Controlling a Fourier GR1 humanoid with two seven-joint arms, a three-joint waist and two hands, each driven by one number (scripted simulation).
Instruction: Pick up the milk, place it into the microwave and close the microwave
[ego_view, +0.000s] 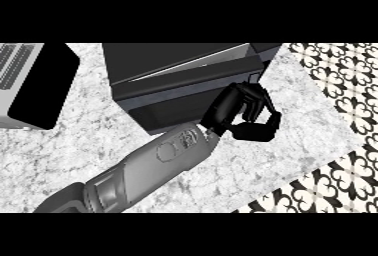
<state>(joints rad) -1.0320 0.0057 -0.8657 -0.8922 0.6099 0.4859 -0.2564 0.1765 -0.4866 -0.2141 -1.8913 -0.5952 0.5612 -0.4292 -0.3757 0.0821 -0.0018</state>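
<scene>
**At the microwave's right near corner: curled hand**

At the right near corner of the dark microwave, the left hand has fingers and thumb curled inward; whether they enclose anything cannot be told. The microwave sits far on the marbled counter, its front dark. The milk is not visible.

Grey panelled forearm; black jointed hand.
</scene>
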